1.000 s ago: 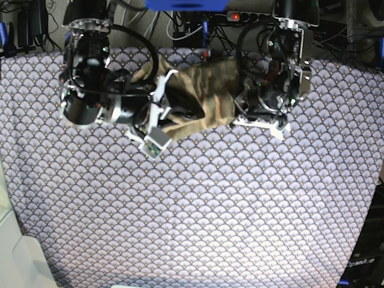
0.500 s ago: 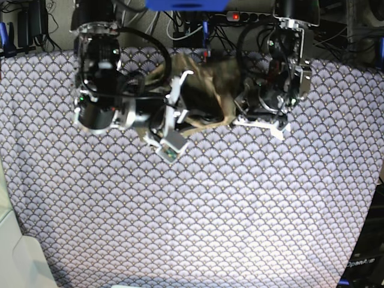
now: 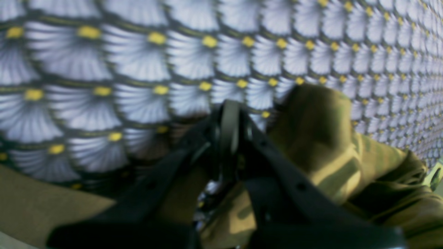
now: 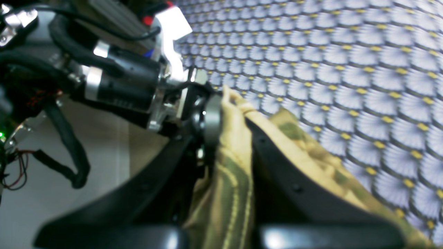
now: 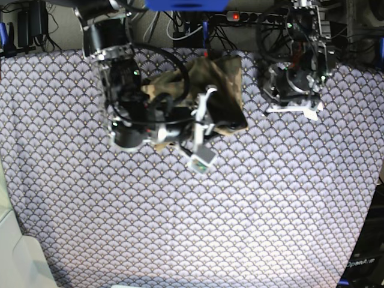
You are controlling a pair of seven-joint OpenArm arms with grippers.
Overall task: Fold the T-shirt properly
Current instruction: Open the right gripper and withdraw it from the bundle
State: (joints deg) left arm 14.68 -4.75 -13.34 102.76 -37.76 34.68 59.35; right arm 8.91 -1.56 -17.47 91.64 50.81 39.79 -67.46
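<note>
The T-shirt (image 5: pixel 210 90) lies bunched at the far middle of the counter (image 5: pixel 252 216), on the purple-grey fan-scale tablecloth (image 5: pixel 180 240), between the two arms. In the base view the bundle is roughly as wide as it is deep, so its long axis cannot be told; one part reaches toward the far edge and a lighter fold spreads to the view's left.

The right hand (image 4: pixel 228 103) is closed on a tan and olive fold of the shirt; the cloth passes between its black fingers (image 4: pixel 277 152).

The left hand (image 3: pixel 230 114) is fully closed. The camouflage cloth bulges just beside its fingers, but whether any of it is pinched I cannot tell.
</note>
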